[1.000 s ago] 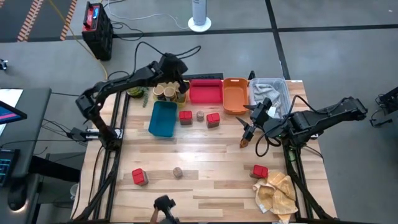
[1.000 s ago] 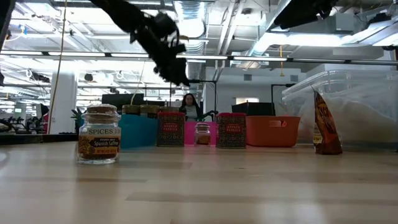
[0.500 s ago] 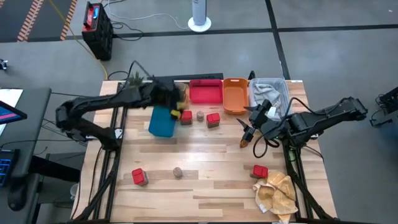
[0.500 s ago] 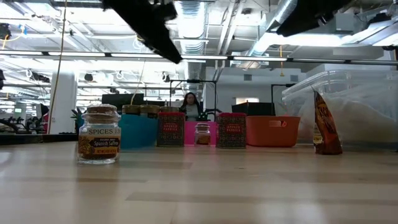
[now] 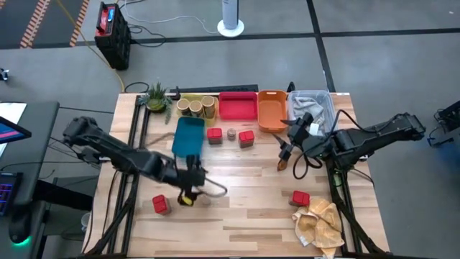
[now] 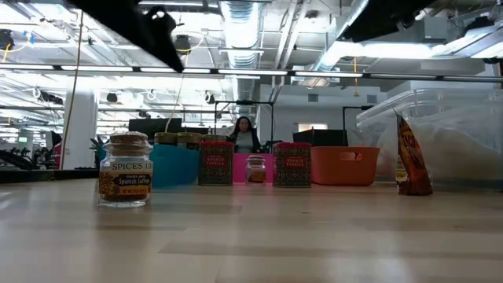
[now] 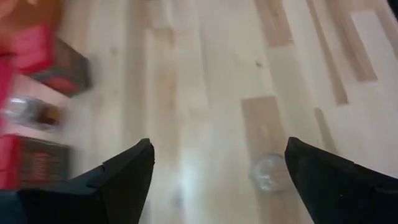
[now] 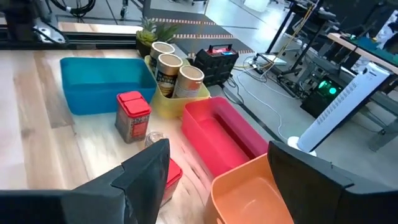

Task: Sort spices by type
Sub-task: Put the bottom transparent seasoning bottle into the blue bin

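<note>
Pale wooden planks form the table (image 5: 244,180), and the teal tray (image 5: 188,136) near its far left serves as the landmark. Just behind that tray, three tan jars (image 5: 196,106) stand in a yellow tray (image 5: 191,98), beside a red tray (image 5: 238,106) and an orange tray (image 5: 272,109) farther right. Right of the teal tray sit a red box (image 5: 214,135), a tiny round jar (image 5: 231,133) and a second red box (image 5: 246,139) in a row. Nearer the front edge than the teal tray, the left gripper (image 5: 188,193) hangs well above the table with its jaws apart, beside another small jar (image 5: 206,199) that its wrist view shows between the fingers (image 7: 124,168) but untouched. A third red box (image 5: 161,205) lies left of that gripper. Far right of the teal tray, the right gripper (image 5: 287,152) waits with jaws spread, a thin brown packet (image 5: 282,165) standing just below it. A fourth red box (image 5: 300,198) rests near a crumpled cloth.
</note>
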{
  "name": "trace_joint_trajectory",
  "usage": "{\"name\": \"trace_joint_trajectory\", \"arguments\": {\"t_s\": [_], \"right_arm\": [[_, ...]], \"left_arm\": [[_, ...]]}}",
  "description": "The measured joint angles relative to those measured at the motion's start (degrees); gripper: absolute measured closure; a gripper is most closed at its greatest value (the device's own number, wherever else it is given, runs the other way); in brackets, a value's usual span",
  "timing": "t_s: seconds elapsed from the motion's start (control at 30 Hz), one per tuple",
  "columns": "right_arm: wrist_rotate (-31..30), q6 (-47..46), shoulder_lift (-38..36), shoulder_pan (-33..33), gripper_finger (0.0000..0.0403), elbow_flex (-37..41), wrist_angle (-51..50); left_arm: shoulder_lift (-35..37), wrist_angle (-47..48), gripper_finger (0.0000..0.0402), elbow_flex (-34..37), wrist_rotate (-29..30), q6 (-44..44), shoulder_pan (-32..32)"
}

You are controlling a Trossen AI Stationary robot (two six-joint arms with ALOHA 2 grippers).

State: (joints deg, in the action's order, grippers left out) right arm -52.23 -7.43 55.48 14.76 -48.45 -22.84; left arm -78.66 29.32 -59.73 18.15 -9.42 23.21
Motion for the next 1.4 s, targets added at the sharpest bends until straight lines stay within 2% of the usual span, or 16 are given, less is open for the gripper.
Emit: {"name": "trace_joint_trajectory", "arguments": {"t_s": [0.1, 0.27, 0.47, 0.73, 0.83, 0.93, 1.13, 1.27, 1.4], "right_arm": [[0.0, 0.0, 0.0, -0.4, 0.0099, 0.0, 0.2], [0.0, 1.3, 0.0, -0.6, 0.0099, 0.0, 0.7], [0.0, 2.1, 0.0, -0.7, 0.0099, 0.0, 1.1], [0.0, 2.0, 0.0, -0.7, 0.0099, 0.0, 1.1], [0.0, 2.0, 0.0, -0.7, 0.0099, 0.0, 1.1], [0.0, 1.9, 0.0, -0.7, 0.0099, 0.0, 1.1], [0.0, 1.9, 0.0, -0.7, 0.0099, 0.0, 1.1], [0.0, 1.9, 0.0, -0.7, 0.0099, 0.0, 1.1], [0.1, 1.8, 0.0, -0.7, 0.0099, 0.0, 1.1]], "left_arm": [[-4.4, 0.2, 0.0059, -0.4, -1.5, -4.4, 2.0], [-9.8, -0.5, 0.0059, -0.5, -2.6, -6.2, 2.6], [-14.5, -4.5, 0.0059, -0.6, -9.3, -6.4, 2.5], [-18.8, -4.3, 0.0062, -0.6, -8.4, -4.5, 2.5], [-18.9, -3.5, 0.0089, 0.0, -7.9, -3.7, 2.5], [-19.0, -3.2, 0.0139, 1.4, -8.2, -4.7, 2.2], [-18.9, -9.6, 0.0223, 3.9, -9.1, -5.6, 1.3], [-18.9, -10.2, 0.0231, 4.0, -9.7, -5.3, 0.6], [-18.9, -10.6, 0.0220, 4.0, -9.7, -5.2, 0.1]]}}
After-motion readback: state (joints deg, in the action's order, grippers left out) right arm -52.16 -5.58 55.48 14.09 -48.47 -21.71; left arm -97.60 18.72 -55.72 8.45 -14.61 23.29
